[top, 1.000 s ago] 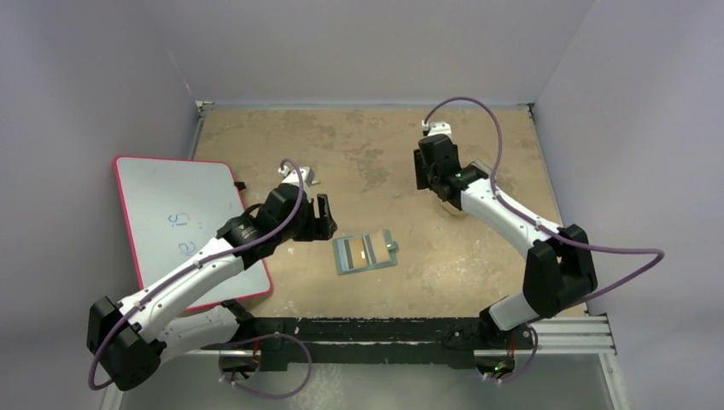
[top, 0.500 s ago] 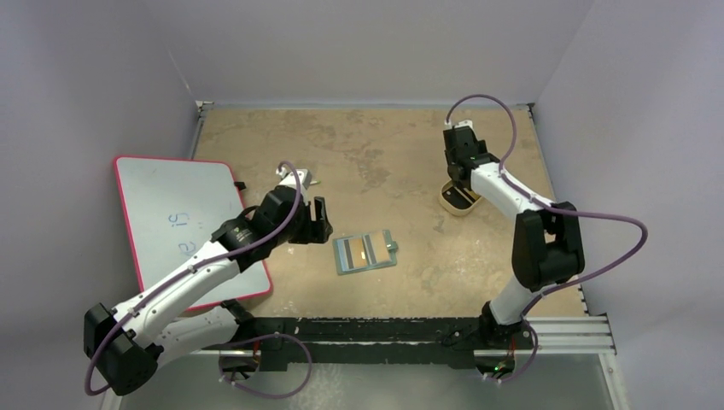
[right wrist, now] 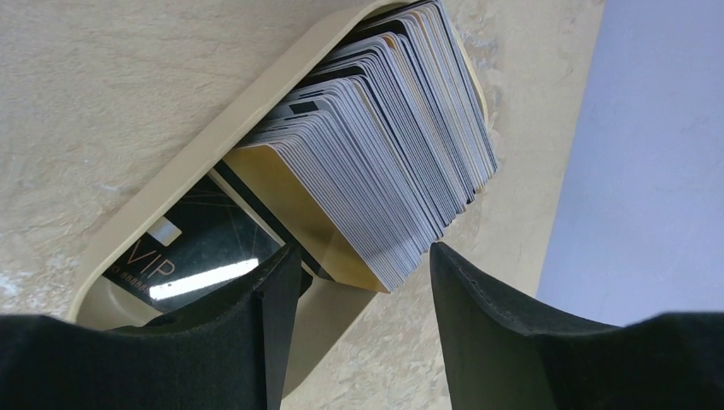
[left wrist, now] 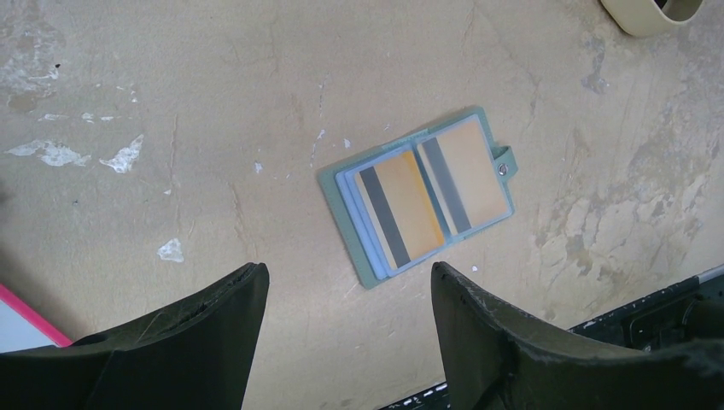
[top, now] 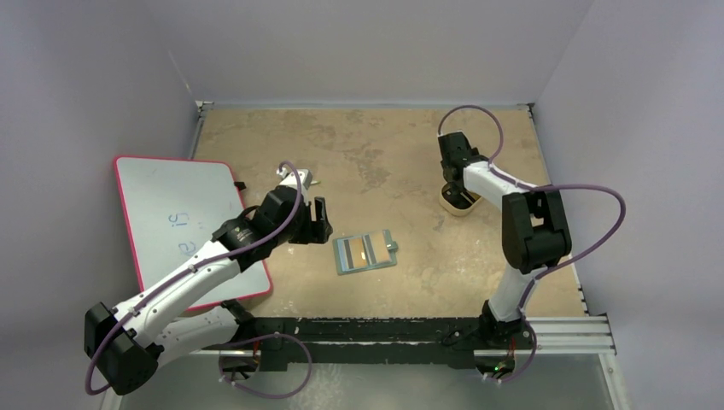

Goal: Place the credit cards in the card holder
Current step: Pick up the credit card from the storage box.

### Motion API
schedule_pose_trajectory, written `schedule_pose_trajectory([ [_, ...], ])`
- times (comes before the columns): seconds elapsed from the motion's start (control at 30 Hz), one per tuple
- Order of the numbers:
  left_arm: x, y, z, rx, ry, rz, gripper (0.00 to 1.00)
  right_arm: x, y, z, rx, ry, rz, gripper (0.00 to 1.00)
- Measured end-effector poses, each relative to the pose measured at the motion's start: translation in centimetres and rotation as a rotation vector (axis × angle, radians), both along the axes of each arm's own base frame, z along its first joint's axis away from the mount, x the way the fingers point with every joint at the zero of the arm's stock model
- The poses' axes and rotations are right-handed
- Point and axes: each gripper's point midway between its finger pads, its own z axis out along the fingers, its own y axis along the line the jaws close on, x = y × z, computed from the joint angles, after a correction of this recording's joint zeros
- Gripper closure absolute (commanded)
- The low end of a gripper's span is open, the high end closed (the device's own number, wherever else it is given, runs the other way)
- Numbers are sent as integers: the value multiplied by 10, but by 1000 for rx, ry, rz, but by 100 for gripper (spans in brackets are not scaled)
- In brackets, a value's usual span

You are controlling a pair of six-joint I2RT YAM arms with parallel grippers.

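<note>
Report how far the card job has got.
Done: the card holder lies open with two yellow-orange cards in its pockets. In hand: the right pincer, open and empty, hovers at the card stack in the tan tray; the left pincer hangs open near the holder. Left: that whole stack.

left fingers (left wrist: 171, 342) apart, right fingers (right wrist: 529, 342) apart

Worn tan tabletop (top: 376, 145), mottled with pale scuffs and darker stains, was enclosed by 3 plain lavender-grey walls (top: 367, 51) on its left, far and right sides. A white board (top: 162, 192) with a pink-red border lay flat across the table's left edge, bearing faint blue handwriting, and a black rail (top: 376, 329) ran along the near edge. Lighting was soft and even, casting only weak shadows.
</note>
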Motion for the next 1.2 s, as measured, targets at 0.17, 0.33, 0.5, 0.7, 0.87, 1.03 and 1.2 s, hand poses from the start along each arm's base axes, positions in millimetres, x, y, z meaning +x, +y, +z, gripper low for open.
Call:
schedule_pose_trajectory([
  [0.17, 1, 0, -2, 8, 5, 4, 31, -1, -7, -9, -24, 24, -16, 43],
  [0.33, 2, 2, -3, 15, 2, 11, 31, 0, -9, -10, -34, 29, -25, 47],
  [0.5, 3, 3, -3, 20, 0, 17, 31, 1, -9, -9, -33, 23, -32, 52],
  [0.7, 3, 7, -5, 36, 1, 30, 31, 2, -12, -3, -47, 6, -55, 55],
  [0.87, 3, 8, -5, 41, 0, 34, 31, 2, -13, 2, -53, -8, -64, 60],
  [1.03, 3, 9, -6, 43, 2, 35, 31, 3, -14, 8, -51, -25, -67, 65],
  [1.2, 2, 9, -6, 45, 3, 35, 31, 1, -14, 8, -47, -23, -72, 73],
])
